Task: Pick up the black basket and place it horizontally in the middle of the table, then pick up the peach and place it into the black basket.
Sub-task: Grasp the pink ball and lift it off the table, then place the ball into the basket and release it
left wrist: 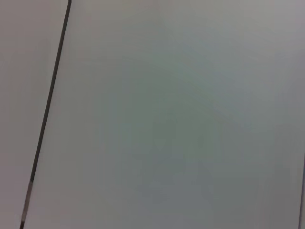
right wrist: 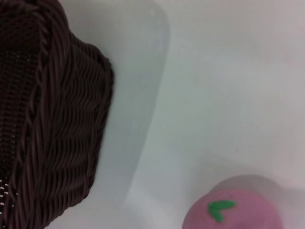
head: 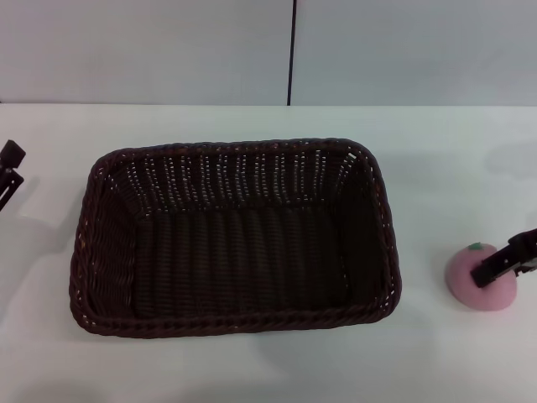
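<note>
The black basket (head: 235, 322) lies lengthwise across the middle of the white table (head: 453, 159), upright and empty. The pink peach (head: 464, 284) with its green stem mark stands on the table a short way right of the basket. My right gripper (head: 502, 263) is right at the peach, over its right side. In the right wrist view the peach (right wrist: 238, 212) is close by, with the side of the basket (right wrist: 57, 119) to the left of it. My left gripper (head: 10, 172) is parked at the far left edge, away from the basket.
A pale wall with a dark vertical seam (head: 292, 50) stands behind the table. The left wrist view shows only that plain surface and its seam (left wrist: 47, 105). Bare tabletop (right wrist: 214, 95) lies between the basket and the peach.
</note>
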